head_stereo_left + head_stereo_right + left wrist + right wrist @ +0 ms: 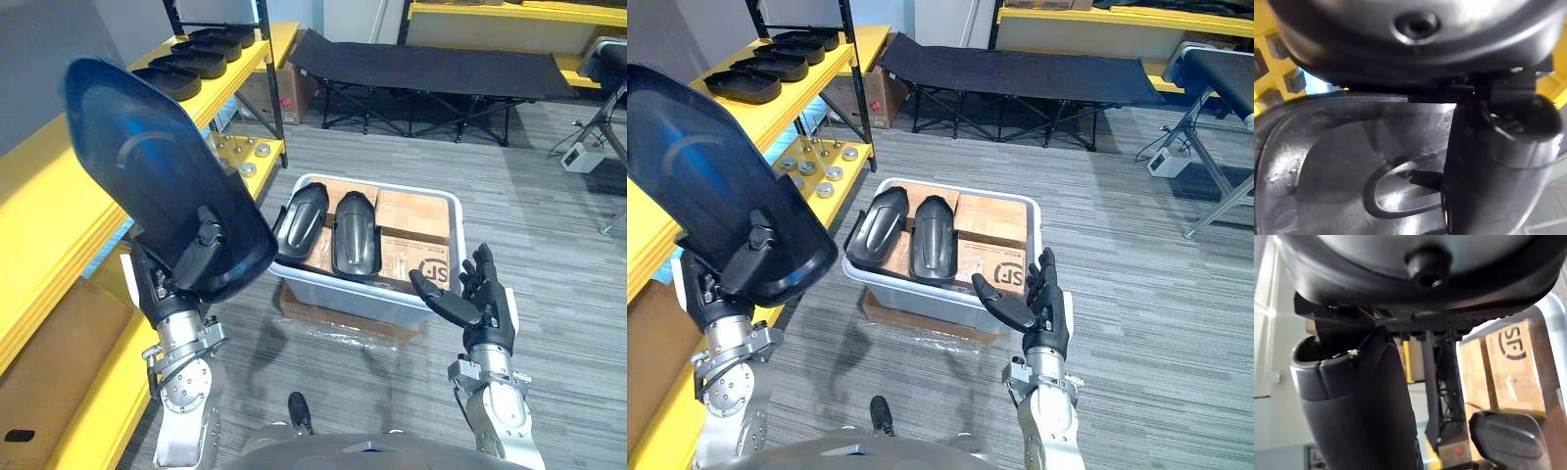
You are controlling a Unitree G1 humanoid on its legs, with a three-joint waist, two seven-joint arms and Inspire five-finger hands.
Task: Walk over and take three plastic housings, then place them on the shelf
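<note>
Grey striped flooring [549, 245] forms the ground of the scene, bounded on the robot's left by a yellow shelf [44, 191] and at the far side by a black folding cot [421, 64]. A grey plastic bin [353, 294] is seen on the floor ahead, set on a flat cardboard sheet [333, 321], with cardboard boxes [416, 220] packed inside it. A large black plastic housing [147, 157] is held raised beside the shelf, left of the bin, its hollow face turned towards the head camera. It is gripped at its lower end by the left hand [201, 245], whose thumb is pressed across the inner face; in the left wrist view the same thumb is seen lying against the glossy inner surface. A second housing [302, 220] and a third housing [355, 233] are laid side by side on the boxes in the left half of the bin, the second leaning at the bin's left rim. A row of shelved housings [201, 54] is set on the shelf's upper level farther off, and small metal parts [245, 157] on its lower level. The right hand [475, 299] is held empty by the bin's near right corner, fingers straight and spread, thumb pointed towards the bin
</note>
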